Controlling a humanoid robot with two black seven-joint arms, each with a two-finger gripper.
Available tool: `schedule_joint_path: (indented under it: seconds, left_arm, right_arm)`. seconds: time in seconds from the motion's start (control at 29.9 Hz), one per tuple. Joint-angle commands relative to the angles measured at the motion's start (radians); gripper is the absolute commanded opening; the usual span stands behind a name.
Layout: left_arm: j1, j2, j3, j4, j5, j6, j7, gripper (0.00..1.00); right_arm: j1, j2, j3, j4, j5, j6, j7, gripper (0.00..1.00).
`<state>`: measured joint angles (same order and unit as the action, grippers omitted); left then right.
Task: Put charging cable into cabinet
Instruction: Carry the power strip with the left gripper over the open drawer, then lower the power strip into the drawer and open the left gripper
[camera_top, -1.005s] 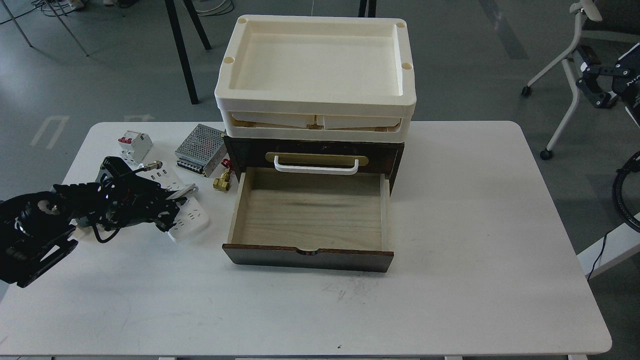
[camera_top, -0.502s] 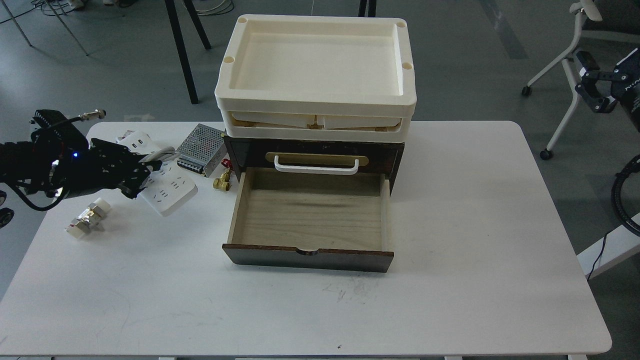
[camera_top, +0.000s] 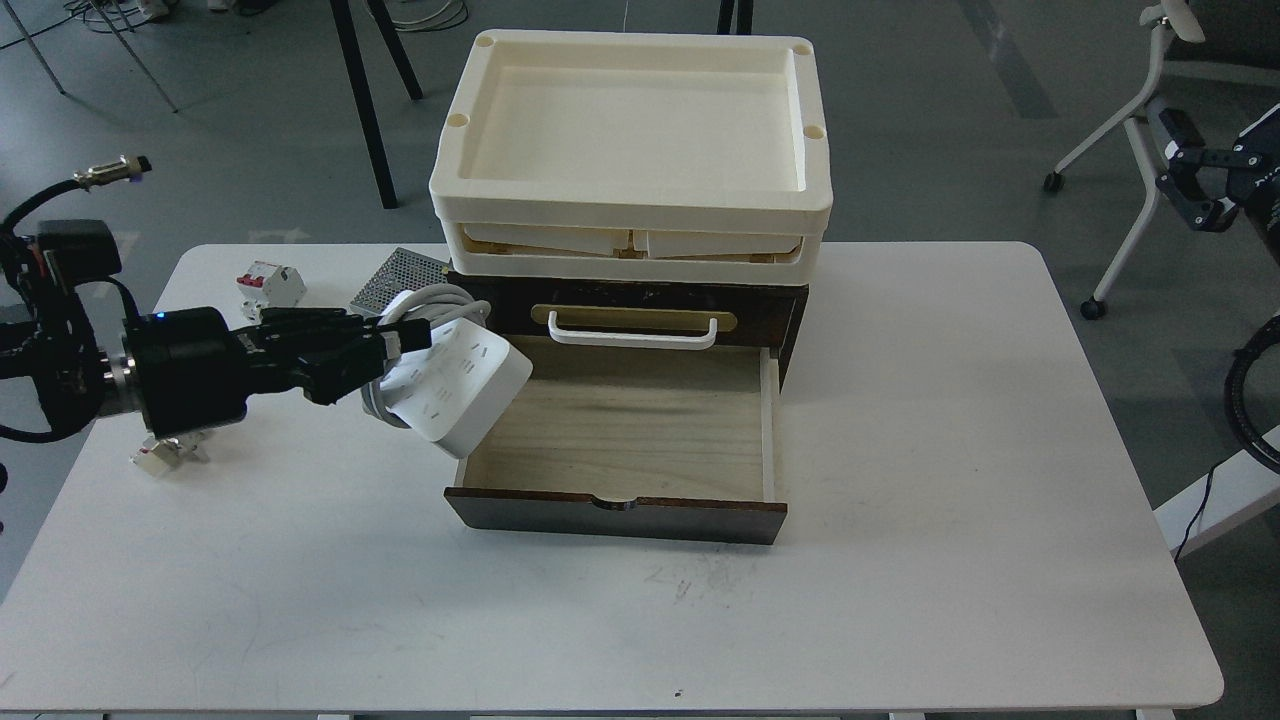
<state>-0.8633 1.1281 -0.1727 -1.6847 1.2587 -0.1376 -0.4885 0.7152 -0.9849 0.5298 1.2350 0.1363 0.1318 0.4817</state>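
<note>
The left gripper (camera_top: 385, 350) is clenched on the cable (camera_top: 455, 385), gripping it around the coiled cord. A second ago the strip lay on the desk (camera_top: 900, 500) at the left of the frame; half a second ago it was lifted clear, and now it hangs in the air at the left centre, its free end reaching over the left wall of the open drawer of the cabinet (camera_top: 620, 505). By my judgement the carry is nearly done, and what remains is to move it further right, over the pale wood floor, lower it and let go. The tilted strip may catch on the drawer wall.

The right gripper is in view at the upper right edge.

Count: one cable, one cabinet with one drawer open and one white handle (camera_top: 632, 332) above it, two stacked cream trays (camera_top: 630, 215) on top, one mesh box (camera_top: 395, 275), one breaker (camera_top: 268, 284), and one small metal fitting (camera_top: 165, 452) under the arm.
</note>
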Motion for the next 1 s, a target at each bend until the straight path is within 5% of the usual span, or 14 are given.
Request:
schedule_joint_path:
  seconds: [0.0,0.37,0.77,0.97]
  left_arm:
    - [0.003,-0.147,0.001,0.006,-0.085,-0.016,0.000,0.00]
    - [0.030,-0.413,0.096,0.270,-0.101,0.044,0.042,0.00]
    - [0.046,-0.583,0.104,0.540,-0.098,0.044,0.051,0.00]
    - [0.058,-0.606,0.102,0.576,-0.097,0.052,0.065,0.00]
  right_arm:
    - [-0.006,0.000,0.001,-0.002,0.000,0.000,0.000,1.00]
    - [-0.020,0.026,0.001,-0.023,0.005,0.002,0.001,1.00]
    - [-0.025,0.029,0.001,-0.038,0.005,0.002,0.001,1.00]
    - [-0.028,0.029,0.001,-0.042,0.005,0.003,0.001,1.00]
